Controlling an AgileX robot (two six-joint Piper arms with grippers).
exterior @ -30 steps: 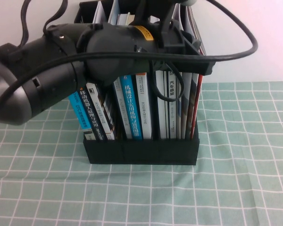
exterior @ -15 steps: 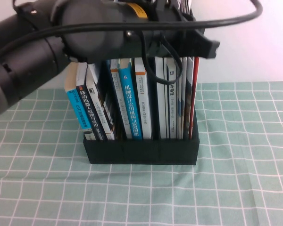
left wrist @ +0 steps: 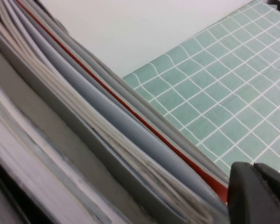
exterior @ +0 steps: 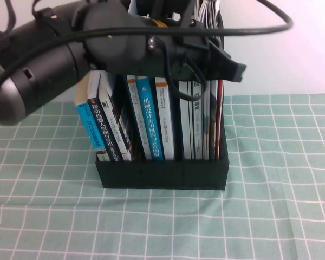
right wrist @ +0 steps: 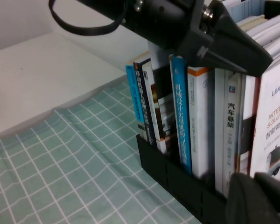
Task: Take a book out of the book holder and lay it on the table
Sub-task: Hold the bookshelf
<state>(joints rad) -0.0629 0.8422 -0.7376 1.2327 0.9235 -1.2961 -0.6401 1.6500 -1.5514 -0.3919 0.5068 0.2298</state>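
High view: left arm over the book holder, book still racked

The left end effector point(exterior: 227, 67) sits above the book tops at the holder's right end; cannot tell its finger state. The book point(exterior: 220, 116) stands upright, red edge showing, at the far right of the book holder point(exterior: 162, 174) on the bench point(exterior: 281, 216). The right end effector point(right wrist: 261, 198) hangs high, off to the right of the holder; cannot tell its state either.

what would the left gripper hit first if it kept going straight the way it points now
Probably the table to the right of the holder: the left gripper hangs over the right end of the book holder, right above that red edge. Depth is unclear. The right gripper sits high, off to the right of the holder.
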